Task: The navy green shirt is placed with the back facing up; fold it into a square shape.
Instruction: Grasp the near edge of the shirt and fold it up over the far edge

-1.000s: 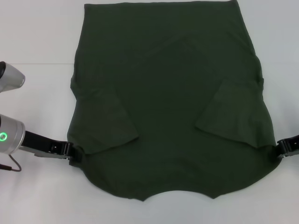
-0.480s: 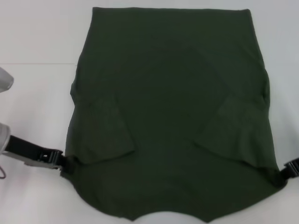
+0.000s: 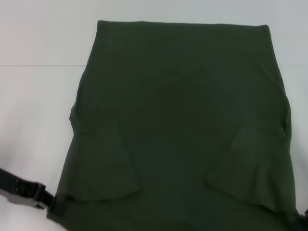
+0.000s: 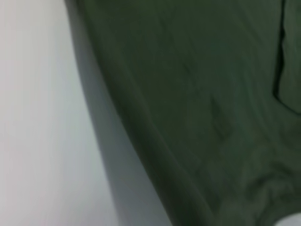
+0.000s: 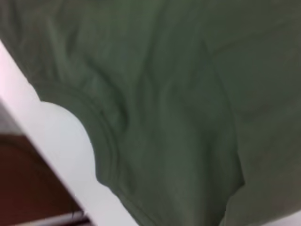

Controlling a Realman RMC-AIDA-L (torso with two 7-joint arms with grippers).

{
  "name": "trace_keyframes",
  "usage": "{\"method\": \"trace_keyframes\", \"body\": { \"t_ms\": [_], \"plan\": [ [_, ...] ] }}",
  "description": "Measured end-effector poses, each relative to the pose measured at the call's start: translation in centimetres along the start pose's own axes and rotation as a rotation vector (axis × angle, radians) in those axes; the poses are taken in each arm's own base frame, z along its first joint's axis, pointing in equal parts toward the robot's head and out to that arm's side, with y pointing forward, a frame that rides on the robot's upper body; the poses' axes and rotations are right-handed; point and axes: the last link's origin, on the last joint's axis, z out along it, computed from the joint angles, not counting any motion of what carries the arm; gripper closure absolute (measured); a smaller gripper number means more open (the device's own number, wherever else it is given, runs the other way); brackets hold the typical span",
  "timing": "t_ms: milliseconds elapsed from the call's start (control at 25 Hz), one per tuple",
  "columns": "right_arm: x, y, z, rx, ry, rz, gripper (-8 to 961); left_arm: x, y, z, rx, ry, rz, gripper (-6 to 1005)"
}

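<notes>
Two grippers show on my head view, one at each near corner of the shirt (image 3: 178,120). On the left, my left gripper (image 3: 50,206) sits low at the near left edge of the frame, its black fingers clamped on the shirt's near left corner. From there the dark green shirt spreads across the white table (image 3: 33,110), plain side up, both sleeves folded inward over the body, the far hem lying straight near the top of the view. My left wrist camera shows the shirt's edge (image 4: 155,155) raised off the table, with a shadow beneath it. My right wrist camera shows the curved neckline (image 5: 101,136) against the table's edge. On the right, only a sliver of my right gripper (image 3: 303,222) appears at the near right corner; I cannot tell how its fingers stand.
</notes>
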Motion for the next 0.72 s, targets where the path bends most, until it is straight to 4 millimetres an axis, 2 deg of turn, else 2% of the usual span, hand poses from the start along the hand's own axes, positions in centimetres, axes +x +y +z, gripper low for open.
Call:
{"method": "trace_keyframes", "body": {
  "t_ms": [200, 520, 720],
  "plan": [
    [0.7, 0.3, 0.6, -0.004, 0.09, -0.052, 877, -1.7, 0.8, 0.1, -0.078, -0.087, 0.013, 940],
    [1.5, 0.8, 2.2, -0.042, 0.194, -0.113, 877, -4.5, 0.7, 1.2, -0.12, -0.202, 0.005, 940],
    [1.7, 1.0, 2.9, -0.059, 0.244, -0.141, 877, -5.5, 1.1, 1.9, -0.147, -0.275, 0.025, 940]
  ]
}}
